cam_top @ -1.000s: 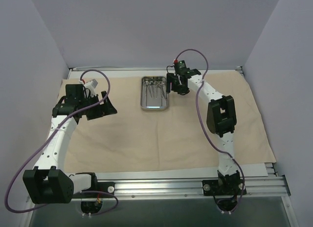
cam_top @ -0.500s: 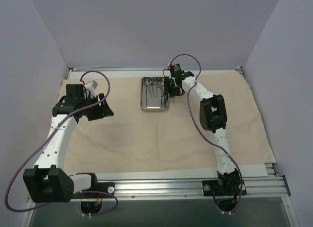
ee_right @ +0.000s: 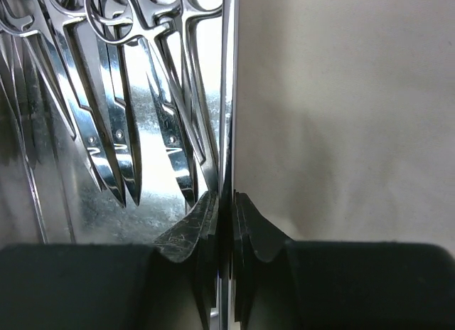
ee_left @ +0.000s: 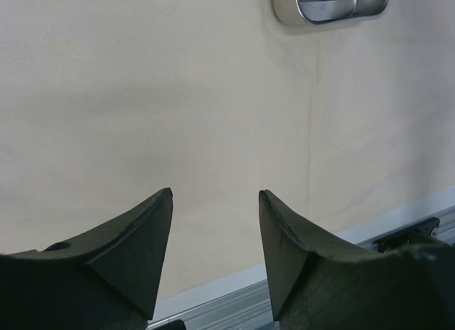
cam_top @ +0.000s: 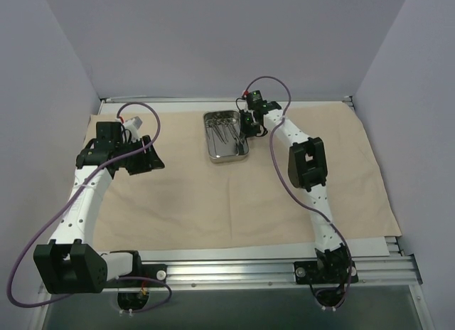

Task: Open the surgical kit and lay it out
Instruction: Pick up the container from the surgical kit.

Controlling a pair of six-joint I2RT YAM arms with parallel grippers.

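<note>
Beige cloth wrap point(cam_top: 213, 202) lies spread flat over the table, with the shiny rectangular steel tray point(cam_top: 226, 139) on it at far centre. The right gripper point(ee_right: 226, 197) pinches the tray's right wall, while the left gripper point(ee_left: 215, 196) hovers spread above bare cloth, well apart. Thin silver ring-handled instruments point(ee_right: 117, 95) lie inside the tray.

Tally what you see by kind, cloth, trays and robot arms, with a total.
Beige cloth: 1
Steel tray: 1
Robot arms: 2
Total: 4
The instruments in the tray overlap too much to count.
</note>
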